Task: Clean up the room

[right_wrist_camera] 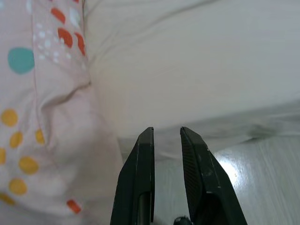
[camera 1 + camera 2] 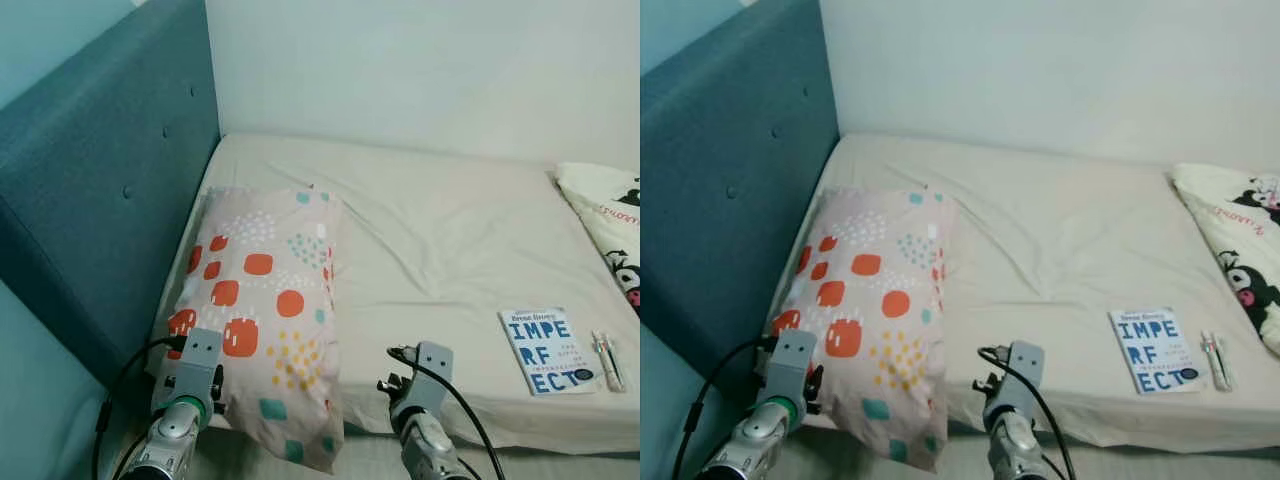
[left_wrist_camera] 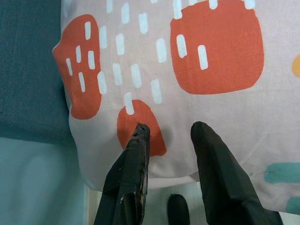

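A soft pillow (image 2: pixel 262 305) lies on the bed (image 2: pixel 440 230), along the side near the headboard (image 2: pixel 90 180), and its lower end hangs a little over the bed's front edge. Its cloth is pale pink, printed with orange-red blobs, small white dashes, yellow dots and teal spots. The sheet is cream and lightly wrinkled. The headboard is padded teal fabric with buttons; the wall (image 2: pixel 420 70) behind is plain white.

Near the front edge on the right lies a flat white book (image 2: pixel 546 351) with big blue letters "IMPE RF ECT"; the small print I cannot read. Just beside it lie two pens (image 2: pixel 608 360). At the far right a cream blanket (image 2: pixel 612 215) shows cartoon figures.

The left end effector (image 3: pixel 166 136) is open, its fingertips (image 3: pixel 139 133) at the pillow's lower corner. The right end effector (image 1: pixel 166 136) is slightly open and empty, before the bed's edge beside the pillow, above the pale wooden floor (image 1: pixel 262 178).
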Tool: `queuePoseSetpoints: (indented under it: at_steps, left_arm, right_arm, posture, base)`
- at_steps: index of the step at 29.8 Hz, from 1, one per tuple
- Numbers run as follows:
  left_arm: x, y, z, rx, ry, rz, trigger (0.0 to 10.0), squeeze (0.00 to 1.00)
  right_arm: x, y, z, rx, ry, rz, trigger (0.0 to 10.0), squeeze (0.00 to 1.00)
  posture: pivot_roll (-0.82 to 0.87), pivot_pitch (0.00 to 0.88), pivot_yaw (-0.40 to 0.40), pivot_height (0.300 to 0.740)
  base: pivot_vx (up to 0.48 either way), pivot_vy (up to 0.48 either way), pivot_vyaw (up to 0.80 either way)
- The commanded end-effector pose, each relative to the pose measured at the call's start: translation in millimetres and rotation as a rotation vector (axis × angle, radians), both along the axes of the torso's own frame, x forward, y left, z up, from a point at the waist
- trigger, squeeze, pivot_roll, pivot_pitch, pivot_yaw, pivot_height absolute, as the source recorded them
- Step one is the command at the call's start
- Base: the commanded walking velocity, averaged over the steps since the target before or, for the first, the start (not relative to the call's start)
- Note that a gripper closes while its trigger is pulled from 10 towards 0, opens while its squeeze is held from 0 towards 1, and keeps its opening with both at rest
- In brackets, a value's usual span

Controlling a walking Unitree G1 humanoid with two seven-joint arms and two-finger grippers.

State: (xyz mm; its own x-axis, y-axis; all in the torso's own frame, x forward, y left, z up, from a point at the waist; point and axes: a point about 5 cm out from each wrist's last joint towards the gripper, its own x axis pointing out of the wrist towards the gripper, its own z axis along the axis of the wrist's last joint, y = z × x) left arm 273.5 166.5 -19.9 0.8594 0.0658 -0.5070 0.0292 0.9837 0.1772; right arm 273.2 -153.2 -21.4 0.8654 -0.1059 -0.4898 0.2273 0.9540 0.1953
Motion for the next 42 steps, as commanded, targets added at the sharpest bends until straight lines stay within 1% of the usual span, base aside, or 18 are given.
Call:
queuePoseSetpoints:
  at_steps: [1,2,7,11,14,16,18,21,22,26,27,33,39,42]
  left_arm:
    - [-0.8,-0.7,-0.8,0.004,0.005,-0.012,10.0,0.00]
    - [2.5,1.3,1.8,0.000,0.003,-0.010,10.0,0.00]
    - [7.5,3.7,5.6,0.020,-0.003,-0.017,10.0,0.00]
    - [12.6,3.7,11.0,0.040,-0.031,-0.008,10.0,0.00]
    - [12.5,5.4,11.5,0.042,-0.038,0.015,10.0,0.00]
    - [12.7,6.4,12.6,0.037,-0.052,0.026,10.0,0.00]
    - [14.5,8.5,16.7,0.035,-0.086,0.036,10.0,0.00]
    - [15.2,9.1,17.4,0.049,-0.089,0.025,10.0,0.00]
    - [15.7,9.3,17.7,0.064,-0.088,0.004,10.0,0.00]
    - [15.9,9.2,17.9,0.073,-0.088,-0.006,10.0,0.00]
    - [16.9,9.7,19.6,0.071,-0.101,0.002,10.0,0.00]
    - [17.9,9.6,20.9,0.069,-0.108,0.010,10.0,0.00]
    - [18.0,9.5,21.3,0.067,-0.111,0.005,10.0,0.00]
    - [19.2,10.3,22.0,0.071,-0.107,0.001,10.0,0.00]
  right_arm:
    - [-2.2,-5.5,-1.6,0.004,0.009,-0.036,10.0,0.00]
    - [-1.8,-8.2,-0.9,0.017,0.002,-0.058,10.0,0.00]
    - [-4.5,-10.5,-2.6,0.017,0.000,-0.054,10.0,0.00]
    - [-5.9,-14.7,-3.2,0.013,0.000,-0.060,10.0,0.00]
    - [-5.7,-14.6,-3.2,0.014,0.001,-0.060,10.0,0.00]
    - [-4.1,-11.7,-2.0,0.003,-0.003,-0.036,10.0,0.00]
    - [2.2,-1.2,3.4,-0.027,-0.032,0.051,10.0,0.00]
    - [4.9,2.8,5.8,-0.031,-0.045,0.074,10.0,0.00]
    - [6.1,4.3,7.0,-0.033,-0.051,0.080,10.0,0.00]
    - [6.2,4.4,7.1,-0.033,-0.051,0.079,10.0,0.00]
    - [5.8,3.1,6.7,-0.034,-0.048,0.075,10.0,0.00]
    - [4.7,0.9,5.5,-0.038,-0.041,0.074,10.0,0.00]
    - [5.0,2.1,5.7,-0.036,-0.041,0.073,10.0,0.00]
    - [6.0,3.3,6.7,-0.035,-0.045,0.070,10.0,0.00]
  posture:
    - [0.10,0.000,0.016,0.740]
    - [0.09,0.000,0.030,0.740]
    - [0.08,0.000,0.031,0.740]
    - [0.09,0.000,0.015,0.740]
    - [0.09,0.000,0.006,0.740]
    - [0.09,0.000,0.006,0.740]
    - [0.09,0.000,0.008,0.740]
    - [0.09,0.000,0.008,0.740]
    - [0.09,0.000,0.010,0.735]
    - [0.09,0.000,0.010,0.725]
    - [0.09,0.000,0.008,0.715]
    - [0.09,0.000,0.001,0.690]
    - [0.09,0.000,0.004,0.675]
    - [0.09,0.000,0.000,0.661]
  base:
    - [0.000,0.000,0.00]
    - [0.000,0.000,0.00]
    - [0.000,0.000,0.00]
    - [0.000,0.000,0.00]
    - [0.000,0.000,0.00]
    - [0.000,0.000,0.00]
    - [0.000,0.000,0.00]
    - [0.000,0.000,0.00]
    - [0.000,0.000,0.00]
    - [0.000,0.000,0.00]
    - [0.000,0.000,0.00]
    - [0.000,0.000,0.00]
    - [0.000,0.000,0.00]
    - [0.000,0.000,0.00]
